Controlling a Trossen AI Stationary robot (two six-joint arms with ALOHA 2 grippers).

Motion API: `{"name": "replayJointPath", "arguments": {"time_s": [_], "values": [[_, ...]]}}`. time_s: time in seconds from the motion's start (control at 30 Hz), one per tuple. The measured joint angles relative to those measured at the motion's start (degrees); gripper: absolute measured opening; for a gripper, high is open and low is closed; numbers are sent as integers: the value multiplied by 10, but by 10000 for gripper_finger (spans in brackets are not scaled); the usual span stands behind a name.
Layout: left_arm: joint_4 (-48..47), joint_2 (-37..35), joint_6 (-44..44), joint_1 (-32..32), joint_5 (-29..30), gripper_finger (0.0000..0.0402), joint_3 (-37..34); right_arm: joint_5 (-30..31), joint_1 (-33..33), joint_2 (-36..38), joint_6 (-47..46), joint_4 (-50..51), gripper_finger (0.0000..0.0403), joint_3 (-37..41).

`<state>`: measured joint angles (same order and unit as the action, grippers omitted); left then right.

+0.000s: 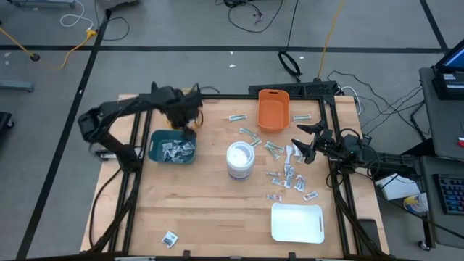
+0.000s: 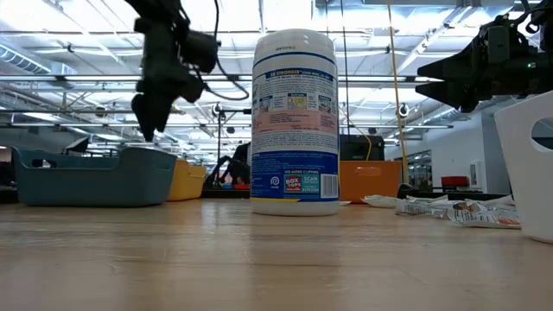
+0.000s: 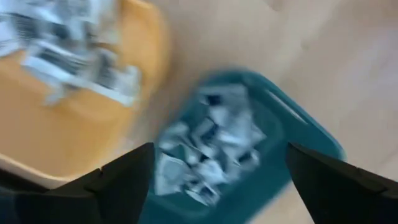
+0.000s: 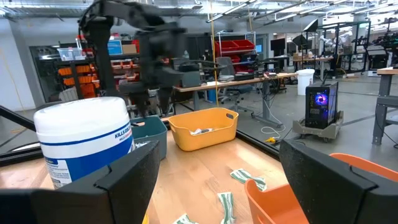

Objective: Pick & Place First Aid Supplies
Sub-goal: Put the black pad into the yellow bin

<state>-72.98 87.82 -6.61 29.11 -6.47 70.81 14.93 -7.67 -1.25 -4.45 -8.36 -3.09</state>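
Observation:
Small flat packets lie loose on the wooden table [image 1: 217, 210] between the orange bin and the white tray: pale-green strips [image 1: 250, 133] and white-and-red sachets [image 1: 292, 176]. One packet [image 1: 170, 238] lies alone near the near edge. More packets [image 3: 208, 146] fill the teal bin [image 1: 172, 147], and some [image 3: 74, 56] lie in the yellow bin [image 3: 56, 130]. My left gripper [image 3: 217, 186] hangs open above the teal bin's far side, holding nothing. My right gripper [image 1: 304, 141] hovers open over the loose packets on the right.
A white wipes canister [image 1: 240, 159] stands upright mid-table. The orange bin [image 1: 273, 110] sits at the far side, and the white tray [image 1: 297, 222] lies near the right front. The yellow bin [image 4: 202, 127] stands just beyond the teal bin [image 4: 149, 130]. Bare wood lies at the near left.

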Motion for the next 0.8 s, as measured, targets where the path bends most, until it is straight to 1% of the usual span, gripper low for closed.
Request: {"name": "replayJointPath", "arguments": {"time_s": [0.13, 0.23, 0.5, 0.67, 0.8], "values": [[0, -35, -34, -109, -2, 373, -39, 0, 0, 0, 0, 0, 325, 0], [-2, -52, -71, -195, -2, 372, -57, 0, 0, 0, 0, 0, 325, 0], [3, -62, -191, -414, -1, 356, -64, 0, 0, 0, 0, 0, 325, 0], [49, -62, -285, -519, -1, 355, -64, 0, 0, 0, 0, 0, 325, 0], [89, -62, -363, -583, -1, 360, -64, 0, 0, 0, 0, 0, 325, 0]]}}
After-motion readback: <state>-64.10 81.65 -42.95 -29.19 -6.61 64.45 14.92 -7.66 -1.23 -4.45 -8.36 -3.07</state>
